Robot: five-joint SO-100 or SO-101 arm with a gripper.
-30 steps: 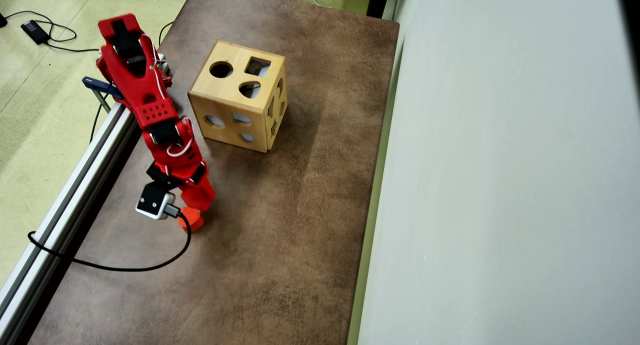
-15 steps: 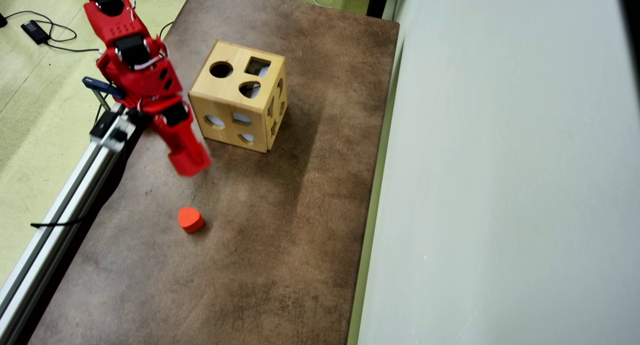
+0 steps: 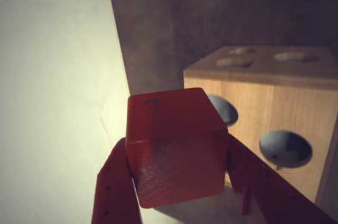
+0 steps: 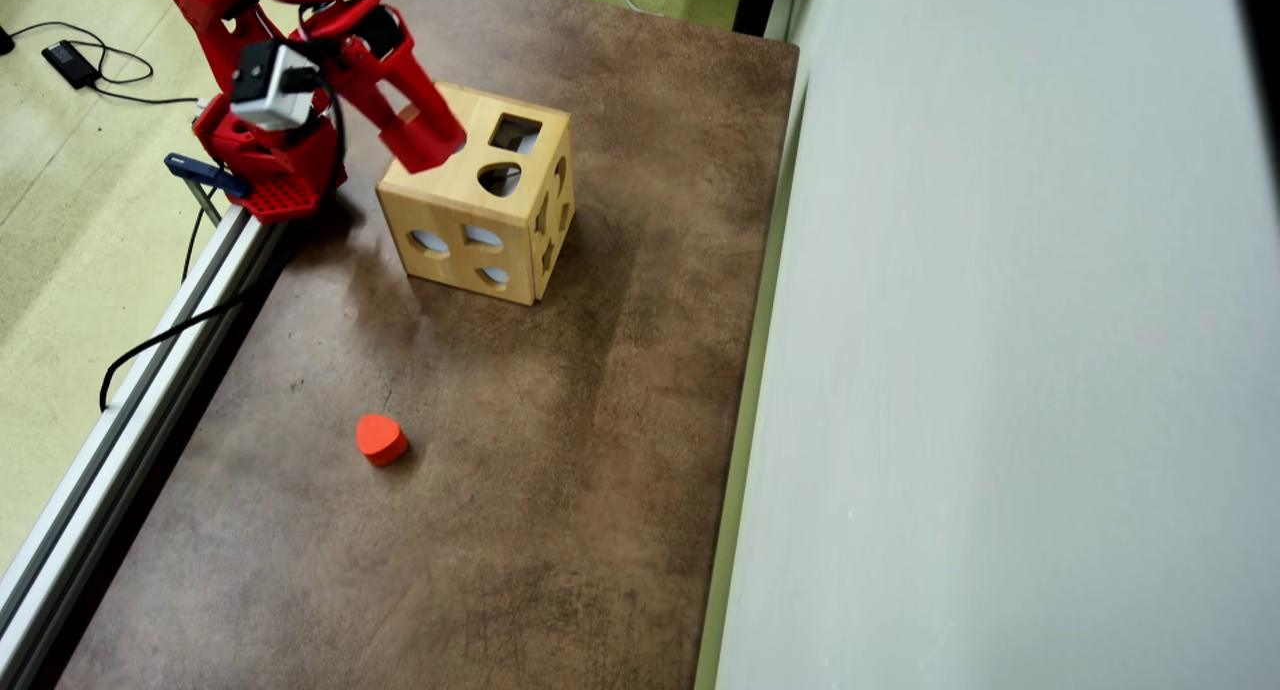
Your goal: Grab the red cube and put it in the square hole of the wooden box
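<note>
Wrist view: gripper (image 3: 177, 182) clamped on red cube (image 3: 174, 145), beside wooden box (image 3: 264, 123).
Overhead view: gripper (image 4: 425, 145) above box (image 4: 475, 205); square hole (image 4: 515, 133) uncovered.

A: In the overhead view, what does the arm cover?

B: The pincer (image 4: 432, 140) lies over the round cutout at the ten o'clock corner of the wooden box (image 4: 455, 205) top. The red cube can't be made out there. The arm's top runs off the frame at twelve o'clock.

A: And the wrist view?

B: The fingers (image 3: 113, 192) are cut off at six o'clock. The red cube (image 3: 174, 147) hides part of one oval hole, and the box runs off at three o'clock.
</note>
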